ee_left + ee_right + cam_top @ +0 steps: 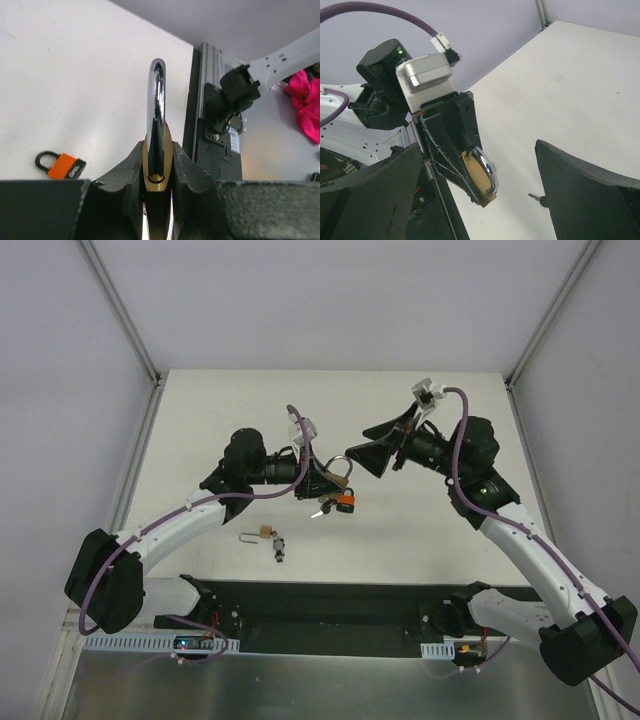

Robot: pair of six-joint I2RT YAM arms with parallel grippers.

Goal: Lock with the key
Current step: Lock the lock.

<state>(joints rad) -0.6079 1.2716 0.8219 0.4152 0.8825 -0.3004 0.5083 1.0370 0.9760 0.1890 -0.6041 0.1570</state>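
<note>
My left gripper (330,480) is shut on a brass padlock (157,172) and holds it above the table, with the silver shackle (156,105) pointing away from the fingers. The right wrist view shows the same padlock (479,176) edge-on in the left fingers. My right gripper (355,444) stands wide open just right of the lock, with nothing between its fingers (590,190). A small key (535,197) with a dark head lies on the table under the lock, partly hidden by my right finger. It also shows as the key (320,511) in the top view.
An orange padlock (346,502) lies on the table below the held lock, also seen as the orange padlock (62,165). A small brass padlock (262,533) and a grey metal piece (279,547) lie nearer the front. A black rail (330,605) runs along the near edge.
</note>
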